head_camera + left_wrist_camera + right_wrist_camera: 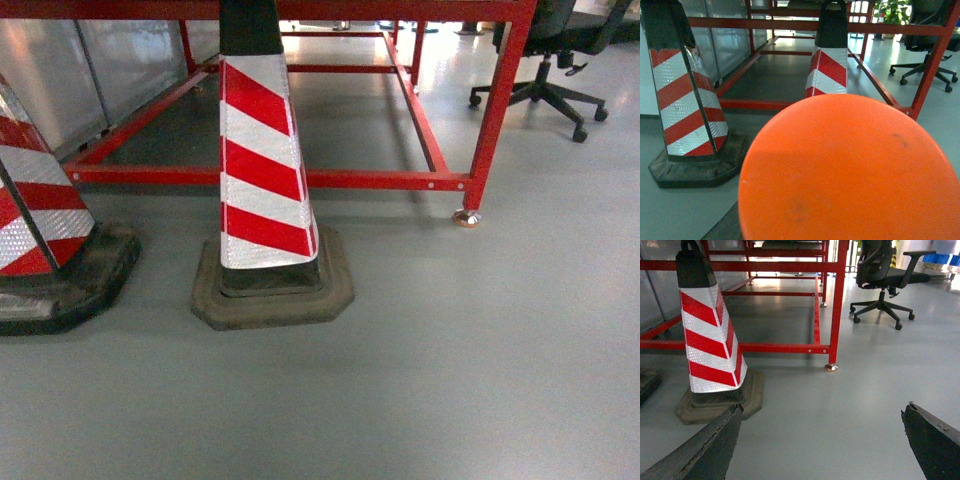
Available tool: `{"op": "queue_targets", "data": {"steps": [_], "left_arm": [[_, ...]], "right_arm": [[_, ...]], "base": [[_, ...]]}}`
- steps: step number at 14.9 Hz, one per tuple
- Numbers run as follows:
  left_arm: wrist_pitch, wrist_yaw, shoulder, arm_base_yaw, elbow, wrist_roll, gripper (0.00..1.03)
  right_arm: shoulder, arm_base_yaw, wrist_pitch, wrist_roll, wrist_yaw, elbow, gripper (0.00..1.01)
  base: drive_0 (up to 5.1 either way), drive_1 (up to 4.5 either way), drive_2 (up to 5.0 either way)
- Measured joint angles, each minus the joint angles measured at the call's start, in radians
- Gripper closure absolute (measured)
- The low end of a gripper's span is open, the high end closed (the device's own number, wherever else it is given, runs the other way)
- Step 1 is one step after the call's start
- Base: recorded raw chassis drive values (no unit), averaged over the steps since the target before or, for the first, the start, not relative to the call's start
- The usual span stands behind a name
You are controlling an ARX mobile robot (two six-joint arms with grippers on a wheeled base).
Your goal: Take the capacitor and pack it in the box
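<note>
The capacitor (850, 170) fills the lower half of the left wrist view as a large orange round end, very close to the camera and right where the jaws sit. It hides the left gripper almost entirely; only a dark sliver of one finger (730, 226) shows at its lower left, so the gripper appears shut on it. My right gripper (822, 409) is open, its two dark fingertips far apart over bare grey floor with nothing between them. The box is out of view. Neither gripper shows in the head view.
Two red-and-white striped cones (262, 170) (35, 220) on dark rubber bases stand on the grey floor straight ahead. Behind them is a red steel frame (300, 179) with a leg and foot (467, 216). A black office chair (545, 85) stands at the back right.
</note>
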Motion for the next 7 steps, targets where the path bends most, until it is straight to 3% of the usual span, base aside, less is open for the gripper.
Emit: {"op": "queue_targets", "data": {"steps": [7], "left_arm": [[0.003,-0.002,0.000,0.000,0.000,0.000,0.59]], "right_arm": [[0.000,0.000,0.004,0.000,0.000,0.000,0.03]], "base": [[0.1,3.91,-3.7]]}}
